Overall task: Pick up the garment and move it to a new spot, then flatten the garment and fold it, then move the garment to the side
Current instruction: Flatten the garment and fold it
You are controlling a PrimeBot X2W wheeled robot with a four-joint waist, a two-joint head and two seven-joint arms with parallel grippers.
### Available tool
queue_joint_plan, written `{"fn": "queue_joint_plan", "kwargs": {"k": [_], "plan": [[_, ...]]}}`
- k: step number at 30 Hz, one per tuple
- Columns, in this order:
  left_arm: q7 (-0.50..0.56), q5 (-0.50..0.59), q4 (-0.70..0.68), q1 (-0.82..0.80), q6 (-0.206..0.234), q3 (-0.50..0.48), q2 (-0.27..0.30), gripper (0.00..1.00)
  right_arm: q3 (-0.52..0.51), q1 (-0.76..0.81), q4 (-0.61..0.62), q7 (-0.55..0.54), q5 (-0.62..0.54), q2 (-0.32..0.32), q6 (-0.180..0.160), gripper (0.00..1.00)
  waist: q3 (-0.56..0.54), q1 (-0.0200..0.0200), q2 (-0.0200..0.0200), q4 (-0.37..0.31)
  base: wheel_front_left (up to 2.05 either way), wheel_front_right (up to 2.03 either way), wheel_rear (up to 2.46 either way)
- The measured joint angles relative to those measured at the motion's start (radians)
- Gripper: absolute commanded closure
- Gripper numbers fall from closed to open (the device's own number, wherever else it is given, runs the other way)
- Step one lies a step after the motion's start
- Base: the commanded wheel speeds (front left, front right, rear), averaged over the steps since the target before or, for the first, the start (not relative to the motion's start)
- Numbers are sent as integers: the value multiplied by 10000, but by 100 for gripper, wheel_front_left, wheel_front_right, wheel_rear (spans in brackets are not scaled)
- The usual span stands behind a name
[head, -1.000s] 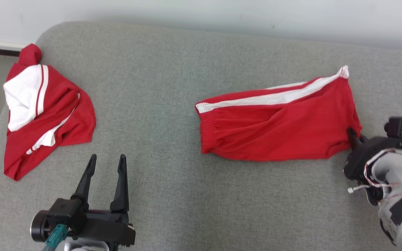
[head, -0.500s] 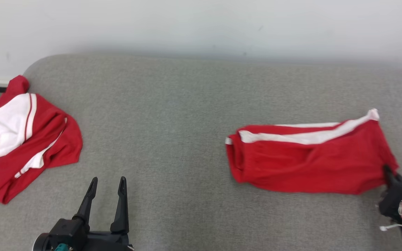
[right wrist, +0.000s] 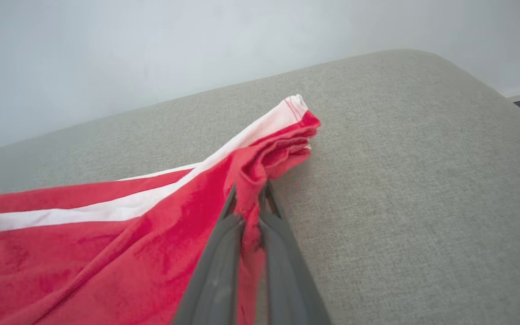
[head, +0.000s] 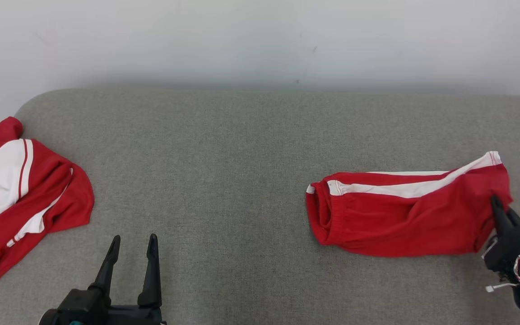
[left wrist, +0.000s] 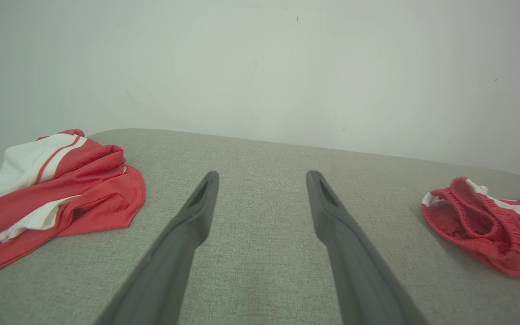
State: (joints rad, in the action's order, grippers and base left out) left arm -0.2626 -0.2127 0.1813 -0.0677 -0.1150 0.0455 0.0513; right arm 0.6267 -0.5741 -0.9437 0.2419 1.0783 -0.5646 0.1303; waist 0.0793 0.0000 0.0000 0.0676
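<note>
While the right gripper (right wrist: 249,187) was clamped on the shorts (head: 400,225), its fingers (right wrist: 219,262) sat almost together with a fold of red cloth pinched between the tips, at the leg-hem end on the robot's right. Shorts lay on the right part of the grey cushion (head: 224,158), long axis running left-right, and looked folded to a narrow band. Waistband (head: 323,216) pointed toward the cushion's middle, gathered and gaping a little in the left wrist view. White stripe (head: 404,189) ran along the far edge and ended at the far right corner, just past the right fingertips. Cloth bunched up around the pinch; couldn't tell if that end was off the cushion or resting on it. Rest of the shorts lay flat with a few soft creases. Left gripper (head: 134,237) had its fingers spread wide, pointing away from the robot and holding nothing, low over the near-left part of the cushion; it wasn't touching the fabric. Red-and-white top (head: 39,198) sat crumpled at the cushion's far left edge, well apart from the shorts and from both grippers. Plain pale wall (head: 260,40) ran behind the cushion.
</note>
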Motion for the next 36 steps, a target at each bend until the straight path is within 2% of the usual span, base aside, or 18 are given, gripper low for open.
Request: {"fn": "queue_joint_plan", "kwargs": {"k": [9,19,28,33,36], "plan": [[0,-35,-100,89,15,25,0,0,238,505,2337,150,-485,384,0,100,-173,0,0,-66,0,0,0],[0,-207,-107,66,94,184,-2,0,487,1429,4205,-169,-1406,1246,0,100,-163,0,0,392,0,0,0],[0,-272,-81,73,107,236,0,0,-178,2238,5317,-890,-2366,1810,0,100,-154,0,0,811,0,0,0],[0,-330,-65,73,127,362,0,0,-407,3005,5492,-1250,-3570,1931,0,100,-183,0,2,974,0,0,0],[0,-339,-67,76,161,382,0,0,-849,3435,5574,-1365,-3731,2161,0,100,-199,0,1,1022,0,0,0]]}}
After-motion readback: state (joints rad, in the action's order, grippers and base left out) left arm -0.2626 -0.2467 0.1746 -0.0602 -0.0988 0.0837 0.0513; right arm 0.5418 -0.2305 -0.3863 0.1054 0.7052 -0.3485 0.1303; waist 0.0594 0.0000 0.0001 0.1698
